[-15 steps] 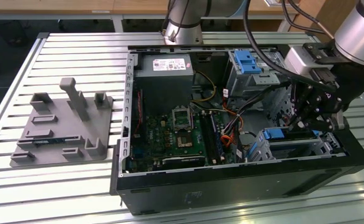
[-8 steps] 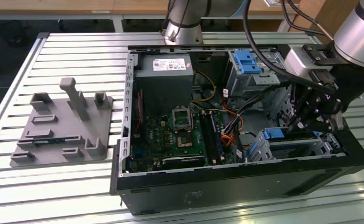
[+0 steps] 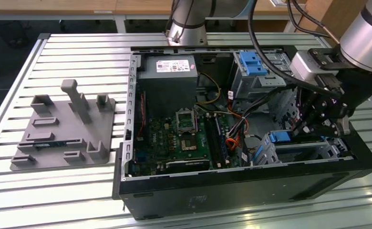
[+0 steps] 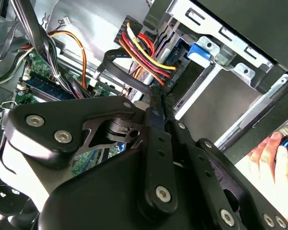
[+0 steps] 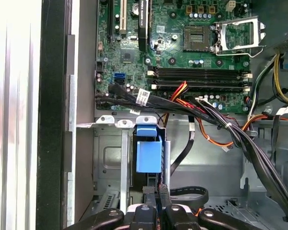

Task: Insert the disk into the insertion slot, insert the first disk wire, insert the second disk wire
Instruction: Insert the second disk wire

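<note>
The disk sits inside the insertion slot (image 3: 331,149), the low silver cage at the case's corner on the exterior view's right. Its bright blue handle tab (image 3: 279,137) (image 5: 148,152) (image 4: 200,50) faces the motherboard. My gripper (image 3: 304,128) (image 5: 156,195) (image 4: 156,103) hangs inside the case just to the right of that tab. Its fingers are drawn together on the end of a flat black disk wire (image 4: 119,72) (image 5: 188,193), which loops away beside them. A red, yellow and black wire bundle (image 4: 146,52) runs close to the tab.
A taller cage with a big blue latch (image 3: 253,64) stands at the case's back. The motherboard (image 3: 186,138) and power supply (image 3: 168,69) fill the case's left. A grey fixture (image 3: 65,129) lies on the slatted table. A person's hand (image 4: 273,158) shows beyond the case wall.
</note>
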